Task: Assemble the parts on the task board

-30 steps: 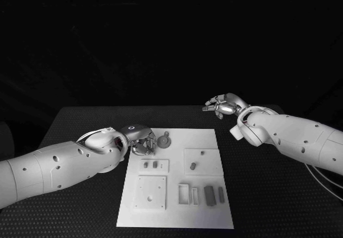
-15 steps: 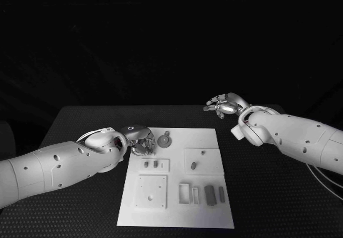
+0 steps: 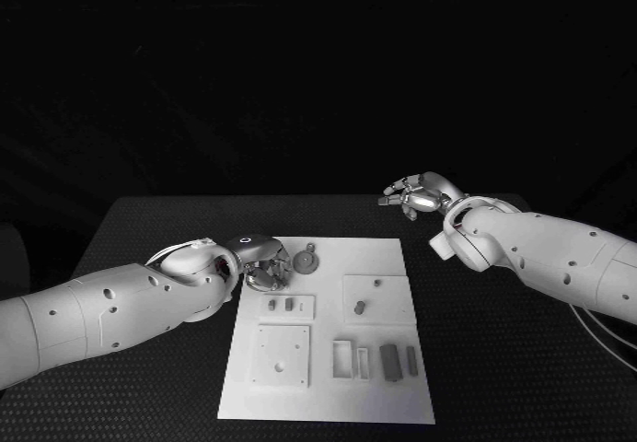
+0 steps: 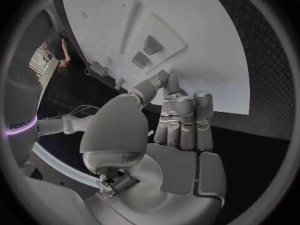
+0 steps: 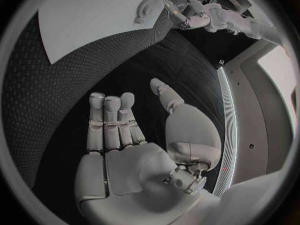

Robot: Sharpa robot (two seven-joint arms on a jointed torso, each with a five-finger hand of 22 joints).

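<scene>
The white rectangular task board point(image 3: 385, 387) is seen lying in the middle of the black textured worktop point(image 3: 146, 230), with small grey parts point(image 3: 390, 361) set in its recesses and a round grey disc point(image 3: 306, 264) resting near its far left corner. The silver left hand point(image 3: 263, 267) is held at that far left edge of the board, its fingers point(image 4: 185, 120) drawn together and curled downward; nothing can be made out between them. The silver right hand point(image 3: 417, 196) is raised beyond the board's far right corner, well apart from it, with its fingers point(image 5: 109, 122) spread and nothing held.
</scene>
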